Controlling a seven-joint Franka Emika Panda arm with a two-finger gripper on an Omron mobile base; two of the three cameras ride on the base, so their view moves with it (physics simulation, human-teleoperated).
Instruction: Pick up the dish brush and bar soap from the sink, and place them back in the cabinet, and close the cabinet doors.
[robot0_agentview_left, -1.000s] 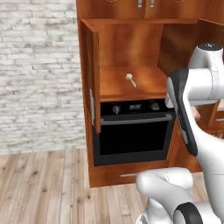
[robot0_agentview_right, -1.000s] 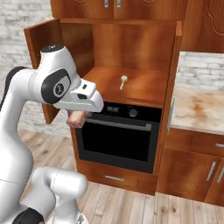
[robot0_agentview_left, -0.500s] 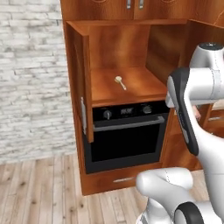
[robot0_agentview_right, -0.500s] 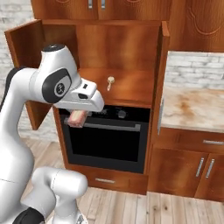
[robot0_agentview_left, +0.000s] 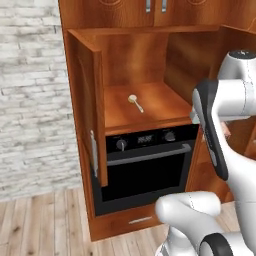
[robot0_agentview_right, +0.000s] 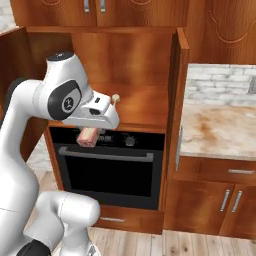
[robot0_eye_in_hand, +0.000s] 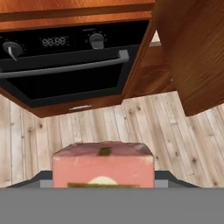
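Hand view gripper (robot0_eye_in_hand: 103, 181) clasping bar soap (robot0_eye_in_hand: 103, 164), base views shifted right, cabinet (robot0_agentview_left: 145, 102) nearer, arm pose unchanged

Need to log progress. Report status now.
Gripper shut on bar soap, below shelf level, before oven. Dish brush lies on cabinet shelf. Cabinet doors open, path clear.

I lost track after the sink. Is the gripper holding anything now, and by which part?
Yes: the gripper holds the bar soap, clamped across its two opposite sides, in front of the oven.
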